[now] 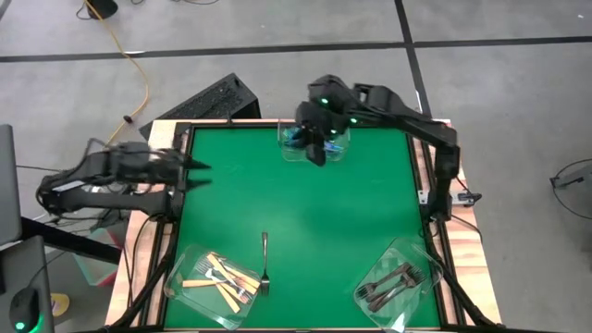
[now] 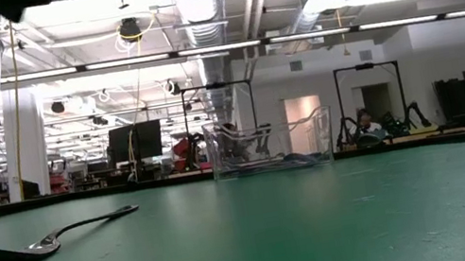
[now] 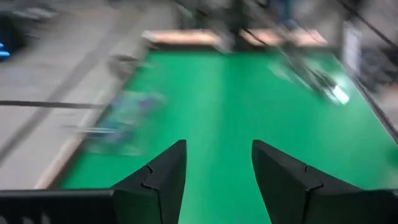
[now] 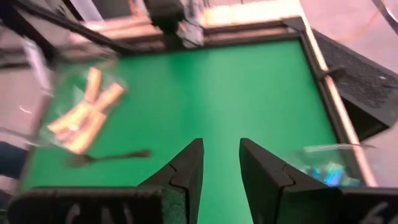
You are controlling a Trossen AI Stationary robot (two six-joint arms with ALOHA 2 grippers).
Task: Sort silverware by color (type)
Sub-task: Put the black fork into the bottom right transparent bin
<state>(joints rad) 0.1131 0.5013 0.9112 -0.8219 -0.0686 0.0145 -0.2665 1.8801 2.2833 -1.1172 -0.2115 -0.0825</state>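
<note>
Three clear tubs hold forks: blue-handled ones in the tub (image 1: 314, 143) at the far edge's middle, tan-handled ones in the near-left tub (image 1: 217, 277), dark grey ones in the near-right tub (image 1: 393, 282). One dark grey fork (image 1: 265, 264) lies flat on the green mat beside the tan tub, and it also shows in the low view (image 2: 69, 234) and the right wrist view (image 4: 109, 157). My right gripper (image 1: 317, 159) hovers above the blue tub, open and empty (image 4: 221, 171). My left gripper (image 1: 196, 171) is at the table's left edge, open and empty (image 3: 219, 180).
A raised wooden rim (image 1: 427, 185) frames the green mat (image 1: 305, 213). The right arm's links (image 1: 407, 120) cross the far-right corner. The mat's middle, between the three tubs, is bare. A black wedge-shaped box lies off the table beyond the far-left corner.
</note>
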